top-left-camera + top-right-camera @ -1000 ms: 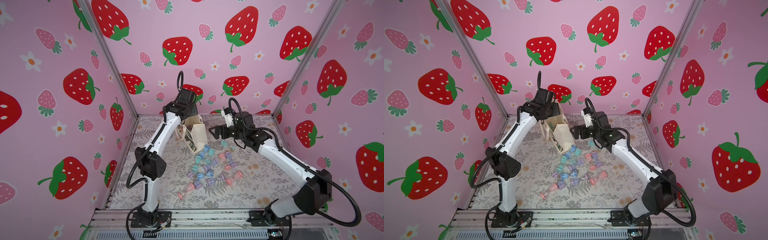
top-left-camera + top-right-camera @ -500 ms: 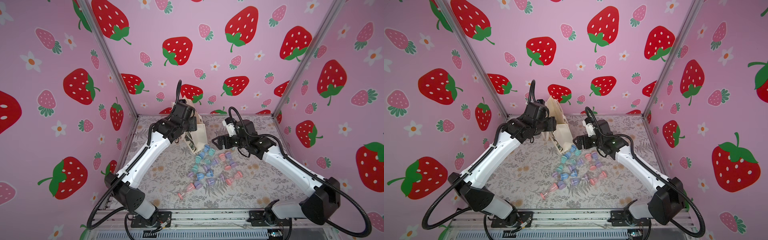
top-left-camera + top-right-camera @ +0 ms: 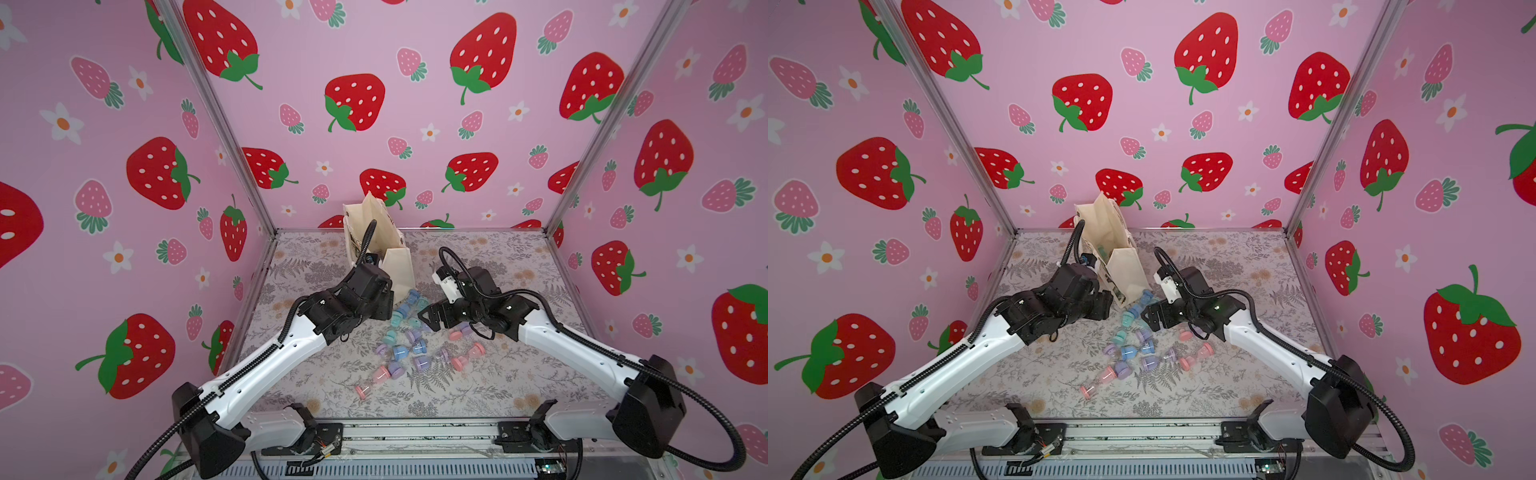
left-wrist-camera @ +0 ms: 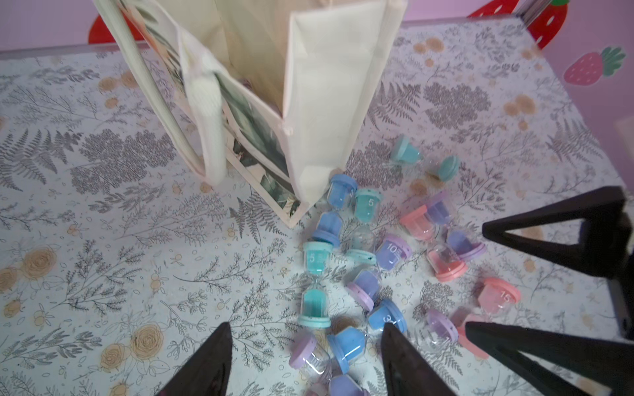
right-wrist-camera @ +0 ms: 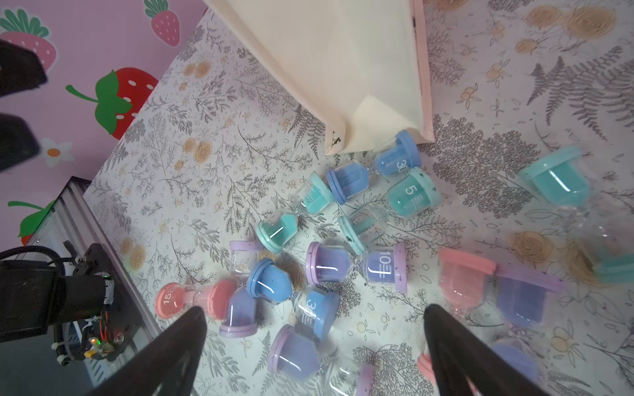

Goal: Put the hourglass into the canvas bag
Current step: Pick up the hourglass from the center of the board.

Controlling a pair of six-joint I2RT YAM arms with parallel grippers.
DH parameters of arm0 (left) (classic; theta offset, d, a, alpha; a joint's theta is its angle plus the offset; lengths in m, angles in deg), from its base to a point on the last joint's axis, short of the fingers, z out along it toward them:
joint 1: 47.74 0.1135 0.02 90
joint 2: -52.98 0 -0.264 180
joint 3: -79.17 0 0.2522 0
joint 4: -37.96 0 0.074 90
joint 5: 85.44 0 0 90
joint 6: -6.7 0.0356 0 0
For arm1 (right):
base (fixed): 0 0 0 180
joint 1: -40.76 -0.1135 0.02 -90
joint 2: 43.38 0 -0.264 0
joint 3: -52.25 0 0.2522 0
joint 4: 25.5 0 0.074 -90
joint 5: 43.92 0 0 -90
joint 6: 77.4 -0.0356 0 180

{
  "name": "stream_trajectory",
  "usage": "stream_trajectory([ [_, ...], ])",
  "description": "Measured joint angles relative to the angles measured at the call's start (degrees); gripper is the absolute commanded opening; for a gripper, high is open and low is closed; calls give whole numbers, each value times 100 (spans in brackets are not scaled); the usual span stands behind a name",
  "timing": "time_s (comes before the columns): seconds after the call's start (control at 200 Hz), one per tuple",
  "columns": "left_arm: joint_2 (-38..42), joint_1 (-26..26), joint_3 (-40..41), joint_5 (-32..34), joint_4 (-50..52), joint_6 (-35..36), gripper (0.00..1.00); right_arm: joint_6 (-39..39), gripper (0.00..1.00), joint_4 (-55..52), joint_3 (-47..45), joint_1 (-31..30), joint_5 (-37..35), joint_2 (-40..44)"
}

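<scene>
Hourglasses [image 4: 314,308] loose beside canvas bag [image 4: 329,103]; left fingers [image 4: 206,363] half-open, empty; right fingers [image 5: 178,349] wide, empty.

Canvas bag [image 3: 397,270] toward table [image 3: 498,386] rear, hourglasses [image 3: 400,353] scattered before it, nearest seemingly touching

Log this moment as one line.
left gripper: open, empty | right gripper: open, empty | canvas bag: standing | hourglasses: scattered beside bag
</scene>
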Motion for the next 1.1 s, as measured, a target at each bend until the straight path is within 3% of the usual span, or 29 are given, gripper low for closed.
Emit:
stream_trajectory([
  [0.455,-1051,-109,1016,-577,-570,-140,69,-129,99,693,-837,-144,-57,-166],
  [0.89,-2500,-59,1003,-767,-1012,-142,65,-282,99,994,-1091,-144,-251,-240],
  [1.101,-2763,7,909,-758,-1073,-144,63,-306,99,1064,-1091,-142,-326,-238],
])
